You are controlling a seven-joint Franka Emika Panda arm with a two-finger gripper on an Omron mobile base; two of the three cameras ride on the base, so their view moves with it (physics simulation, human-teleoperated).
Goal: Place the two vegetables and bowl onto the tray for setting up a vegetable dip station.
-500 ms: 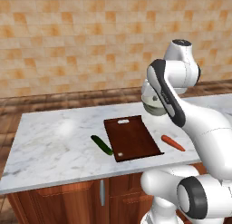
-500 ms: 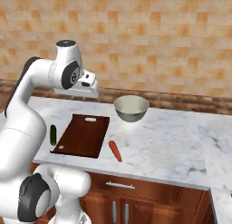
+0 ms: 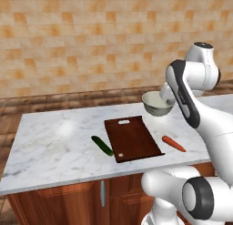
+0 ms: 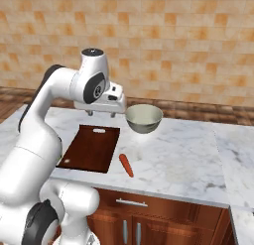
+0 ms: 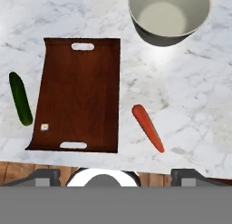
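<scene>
The dark reddish-brown tray [image 3: 133,138] [image 4: 92,148] [image 5: 79,94] lies flat on the marble counter with nothing on it. On the counter to its left is the green cucumber [image 3: 102,145] [image 5: 20,104], and to its right the orange carrot [image 3: 173,143] [image 4: 126,165] [image 5: 147,127]. The pale bowl [image 3: 157,104] [image 4: 144,118] [image 5: 168,17] stands upright past the tray's far right corner. My gripper [image 4: 101,113] hangs open and empty well above the tray's near end, left of the bowl, touching nothing. Its fingertips [image 5: 43,177] sit wide apart in the hand view.
The marble counter [image 3: 54,146] ends at a front edge above wooden cabinet doors [image 4: 134,209]. A tan tiled wall [image 3: 91,42] runs behind it. My own white arm [image 3: 195,105] rises along the counter's right side in the left base view.
The arm has swung right and a little lower, bringing the hand closer to the bowl. Tray, cucumber, carrot and bowl have not moved.
</scene>
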